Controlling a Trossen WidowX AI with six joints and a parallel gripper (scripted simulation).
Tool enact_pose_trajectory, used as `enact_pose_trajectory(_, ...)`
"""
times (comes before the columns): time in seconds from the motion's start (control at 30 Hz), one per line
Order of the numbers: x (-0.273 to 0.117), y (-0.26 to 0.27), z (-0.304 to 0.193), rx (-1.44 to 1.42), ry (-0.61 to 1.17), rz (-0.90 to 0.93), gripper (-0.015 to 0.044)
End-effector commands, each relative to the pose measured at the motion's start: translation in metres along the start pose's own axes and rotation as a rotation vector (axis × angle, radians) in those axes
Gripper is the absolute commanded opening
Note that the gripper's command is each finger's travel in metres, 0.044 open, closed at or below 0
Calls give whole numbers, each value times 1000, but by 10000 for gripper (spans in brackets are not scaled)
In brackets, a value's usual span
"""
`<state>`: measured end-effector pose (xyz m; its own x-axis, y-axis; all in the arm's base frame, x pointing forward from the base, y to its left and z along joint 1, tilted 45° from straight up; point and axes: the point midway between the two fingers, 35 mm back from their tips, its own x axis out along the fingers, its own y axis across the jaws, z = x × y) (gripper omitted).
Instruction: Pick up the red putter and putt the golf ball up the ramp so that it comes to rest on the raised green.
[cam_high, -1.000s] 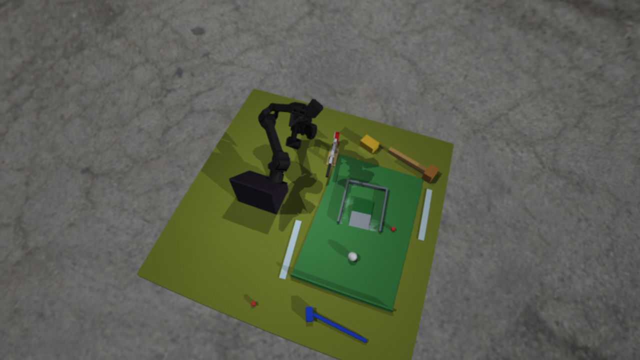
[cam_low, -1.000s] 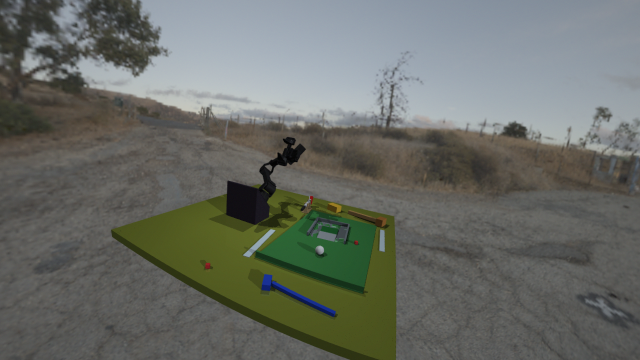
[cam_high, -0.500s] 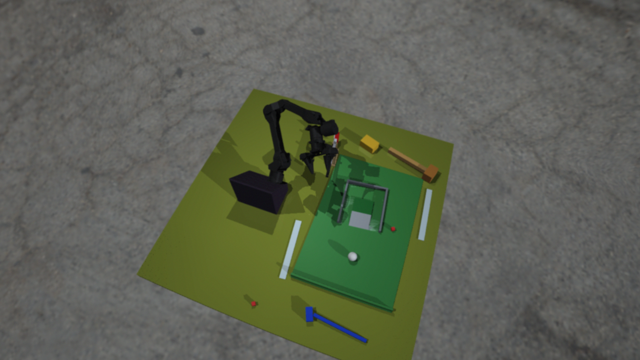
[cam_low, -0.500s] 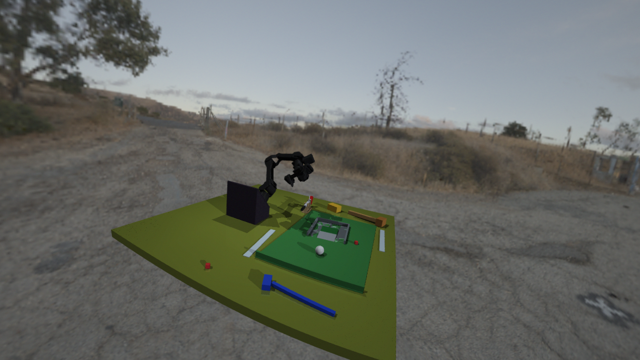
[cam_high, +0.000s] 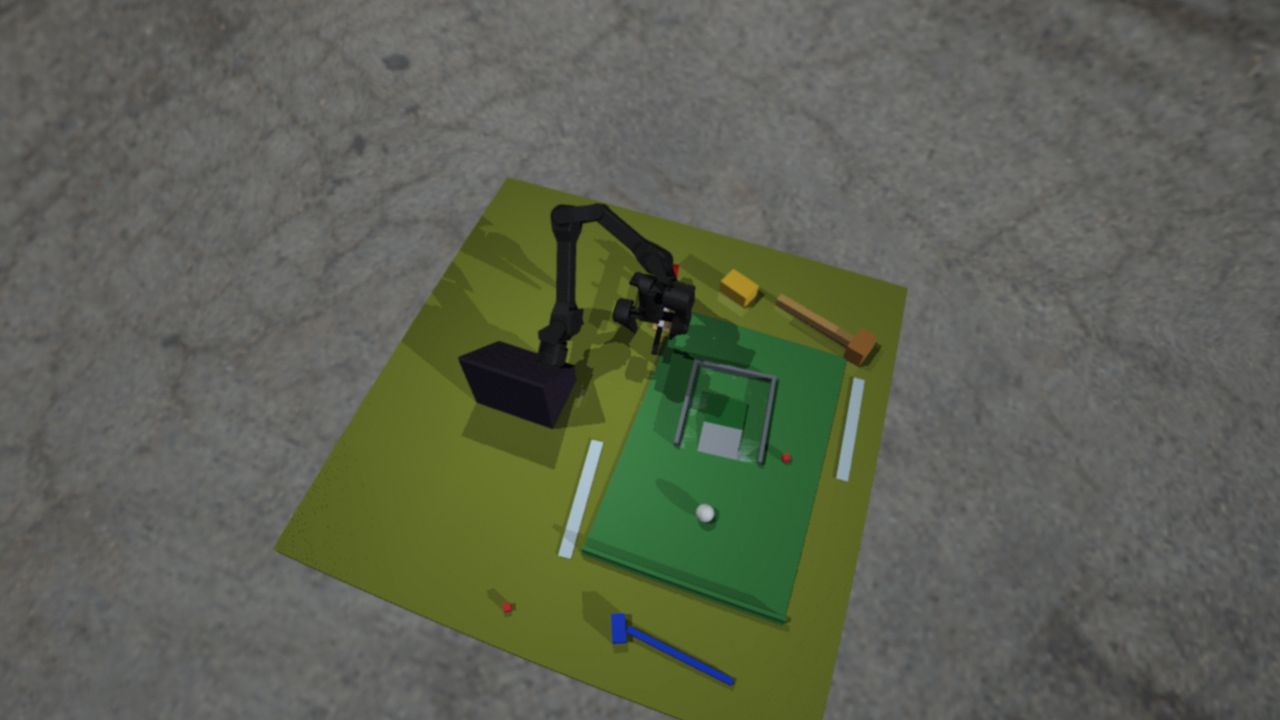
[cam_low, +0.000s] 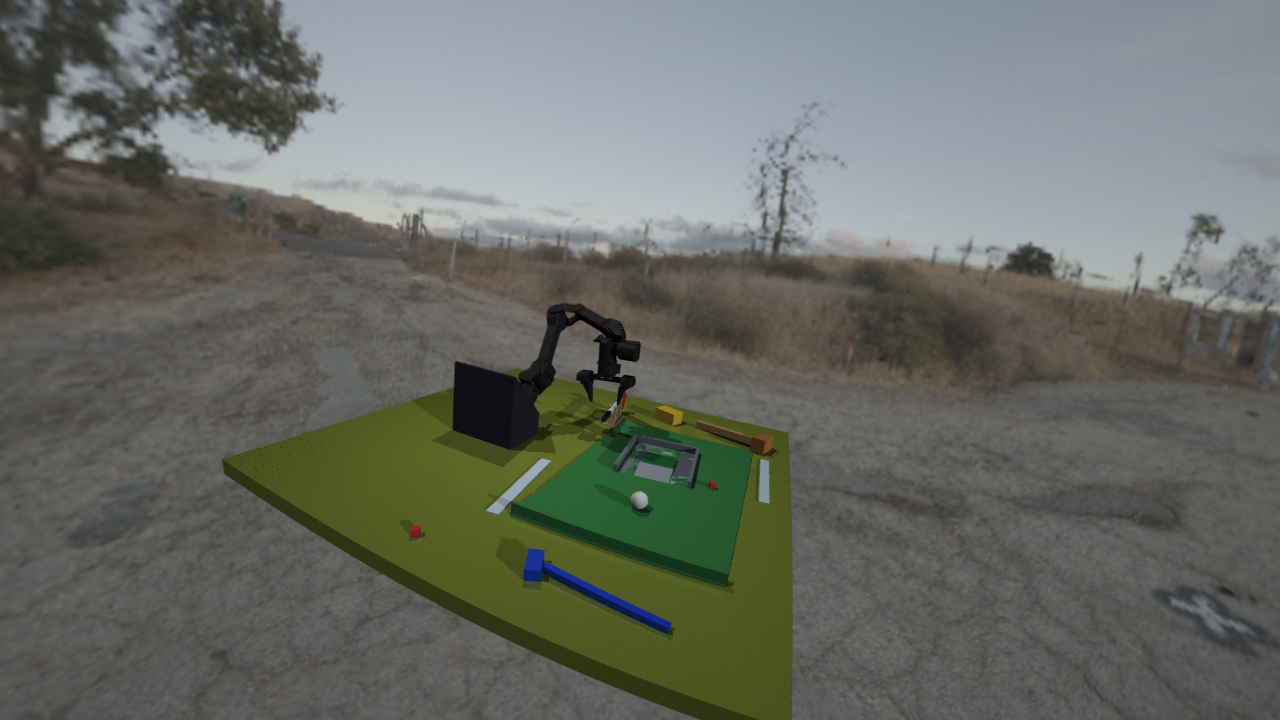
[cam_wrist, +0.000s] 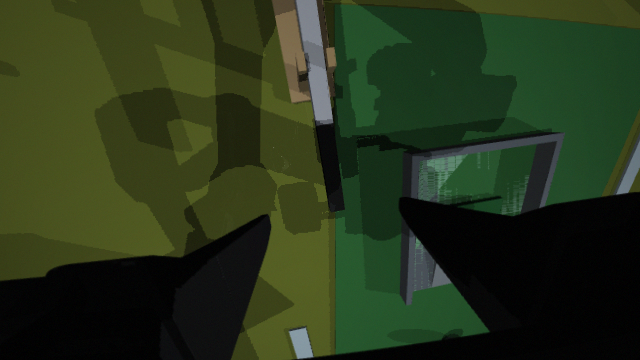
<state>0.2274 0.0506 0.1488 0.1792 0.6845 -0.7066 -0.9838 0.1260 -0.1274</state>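
The olive-green platform (cam_high: 429, 501) (cam_low: 358, 501) is cut off at the bottom edge in the top and exterior views. On it lies the green putting surface (cam_high: 626, 501) (cam_low: 573, 520) (cam_wrist: 355, 320), partly covered in the wrist view by the black fingers.

The black arm reaches over from its dark wedge-shaped base (cam_high: 514, 380) (cam_low: 483, 402). Its gripper (cam_high: 637, 331) (cam_low: 605, 399) (cam_wrist: 334, 212) is above the putter's side of the surface, its jaws wide apart with nothing between them. Much of the gripper blends into black, so its parts are hard to separate.

A blue mallet (cam_high: 677, 653) (cam_low: 604, 595) lies toward the near side, and a brown wooden mallet (cam_high: 816, 320) (cam_low: 729, 434) lies at the far side. The gray frame (cam_high: 735, 368) (cam_low: 666, 441) (cam_wrist: 490, 145) stands on the green surface; a finger hides part of it in the wrist view.

The red putter (cam_high: 675, 269) (cam_low: 623, 400) (cam_wrist: 320, 100) rests in a tan cradle (cam_low: 612, 419) (cam_wrist: 289, 45) beside the green surface. From above, the gripper covers most of it, leaving a scrap of red; the wrist view crops its red end, showing a pale shaft and black tip.

A yellow block (cam_high: 739, 287) (cam_low: 668, 415) sits near the brown mallet. The white golf ball (cam_high: 705, 513) (cam_low: 639, 500) lies on the green surface, outside the frame.
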Motion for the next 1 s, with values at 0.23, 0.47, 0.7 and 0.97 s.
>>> enact_pose_trajectory(0.23,13,-9,39,-38,-275,70,440)
enact_pose_trajectory(0.47,26,-7,38,-38,-274,70,440)
enact_pose_trajectory(0.7,37,-6,39,-38,-276,70,440)
enact_pose_trajectory(0.97,59,-4,39,-38,-277,69,440)
